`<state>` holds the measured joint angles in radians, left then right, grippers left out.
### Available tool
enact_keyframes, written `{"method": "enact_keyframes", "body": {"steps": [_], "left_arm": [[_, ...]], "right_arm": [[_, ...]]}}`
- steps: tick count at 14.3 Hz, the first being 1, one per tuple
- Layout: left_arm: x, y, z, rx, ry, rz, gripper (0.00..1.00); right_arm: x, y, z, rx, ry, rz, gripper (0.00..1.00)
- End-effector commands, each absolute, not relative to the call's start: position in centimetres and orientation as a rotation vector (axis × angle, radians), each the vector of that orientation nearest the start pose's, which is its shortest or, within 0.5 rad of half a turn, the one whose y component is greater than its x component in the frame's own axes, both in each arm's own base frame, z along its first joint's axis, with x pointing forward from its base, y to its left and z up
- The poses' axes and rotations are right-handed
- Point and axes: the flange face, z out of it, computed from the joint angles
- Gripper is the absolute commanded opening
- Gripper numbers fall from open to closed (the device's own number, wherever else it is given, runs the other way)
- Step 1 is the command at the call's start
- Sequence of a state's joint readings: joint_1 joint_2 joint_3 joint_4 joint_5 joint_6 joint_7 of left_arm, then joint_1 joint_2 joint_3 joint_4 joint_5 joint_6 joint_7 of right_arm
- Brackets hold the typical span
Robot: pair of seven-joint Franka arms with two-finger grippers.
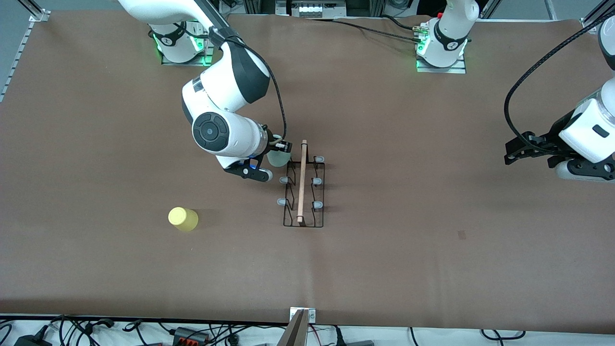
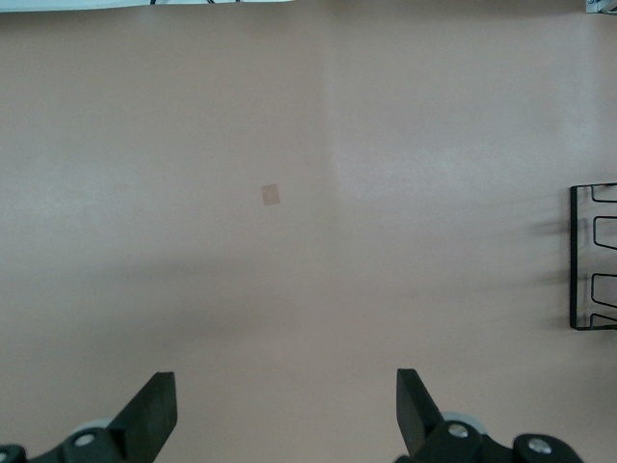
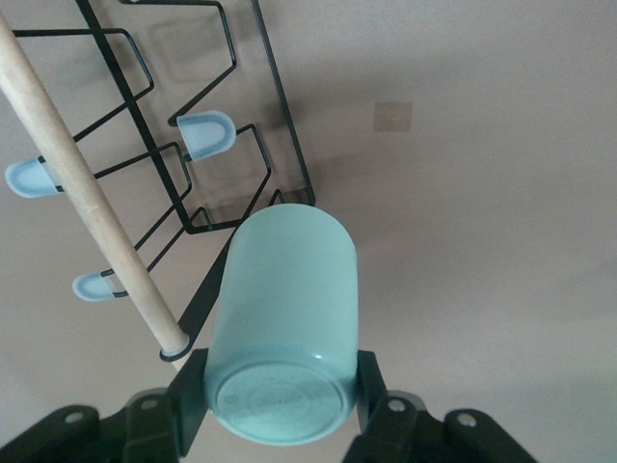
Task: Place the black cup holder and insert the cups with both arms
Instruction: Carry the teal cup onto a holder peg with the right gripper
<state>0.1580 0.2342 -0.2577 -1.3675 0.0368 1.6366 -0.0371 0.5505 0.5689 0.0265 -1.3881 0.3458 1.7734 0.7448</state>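
The black cup holder (image 1: 303, 187) stands mid-table, its wooden rod handle (image 1: 302, 180) on top and grey-tipped pegs at both sides. My right gripper (image 1: 277, 156) is shut on a pale green cup (image 1: 278, 158), held over the holder's corner nearest the right arm's base. In the right wrist view the cup (image 3: 284, 318) sits between the fingers (image 3: 193, 391), base toward the camera, beside the rod (image 3: 87, 203). A yellow cup (image 1: 183, 219) stands upside down toward the right arm's end. My left gripper (image 1: 516, 148) is open and empty and waits at the left arm's end. No light blue cup is in view.
The left wrist view shows bare brown table, a small tan patch (image 2: 271, 195) and one edge of the holder (image 2: 593, 256). That patch shows in the front view (image 1: 461, 234) too. Cables (image 1: 192, 332) lie along the table's front edge.
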Motion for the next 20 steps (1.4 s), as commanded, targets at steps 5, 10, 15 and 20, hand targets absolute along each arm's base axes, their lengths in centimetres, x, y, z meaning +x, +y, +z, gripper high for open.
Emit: {"method": "enact_keyframes", "body": {"steps": [5,10,15,20], "left_arm": [[63.0,-2.9,59.3,-3.165,0.103,-0.052,1.0],[59.9,-2.2,59.0,-3.107,0.179,-0.022,1.0],[58.0,-1.6,56.4,-3.102,0.159,-0.035,1.0],[58.6,-1.7,56.9,-3.107,0.151,-0.052,1.0]], "right_arm": [[57.3,41.6,34.8,-2.892,0.424,0.519,0.34],[57.1,42.2,34.0,-2.892,0.454,0.51,1.0],[60.8,38.1,37.6,-2.884,0.579,0.391,1.0],[65.5,29.2,37.1,-3.053,0.45,0.215,1.0]]}}
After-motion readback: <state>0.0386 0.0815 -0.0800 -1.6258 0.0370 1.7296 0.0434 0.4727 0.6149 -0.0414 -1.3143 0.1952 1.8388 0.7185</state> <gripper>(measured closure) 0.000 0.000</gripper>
